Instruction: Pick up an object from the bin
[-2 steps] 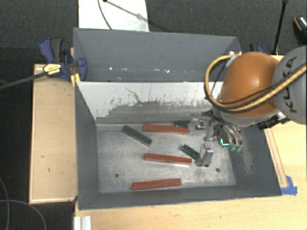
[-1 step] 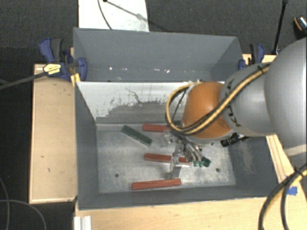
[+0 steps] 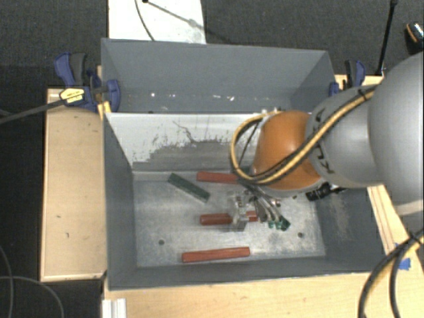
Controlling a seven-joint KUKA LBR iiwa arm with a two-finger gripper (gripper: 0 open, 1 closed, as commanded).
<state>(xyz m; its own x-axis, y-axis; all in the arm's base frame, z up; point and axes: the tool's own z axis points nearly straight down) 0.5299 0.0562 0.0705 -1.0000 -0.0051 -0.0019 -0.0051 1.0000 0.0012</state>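
My gripper (image 3: 252, 212) hangs low over the middle of the bin floor, under the orange wrist cover. A short red-brown bar (image 3: 214, 219) lies flat across at the gripper, showing on its left, and the bar's right end shows on its right. Whether the bar sits inside the gripper is hidden. The small dark green bits at the gripper's right side are the tips of its own metal parts.
A longer red-brown bar (image 3: 216, 254) lies near the front wall. Another red-brown bar (image 3: 215, 176) rests by the back wall, partly under the arm's cables. A dark green bar (image 3: 189, 186) lies slanted at the left back. The arm covers the bin's right side.
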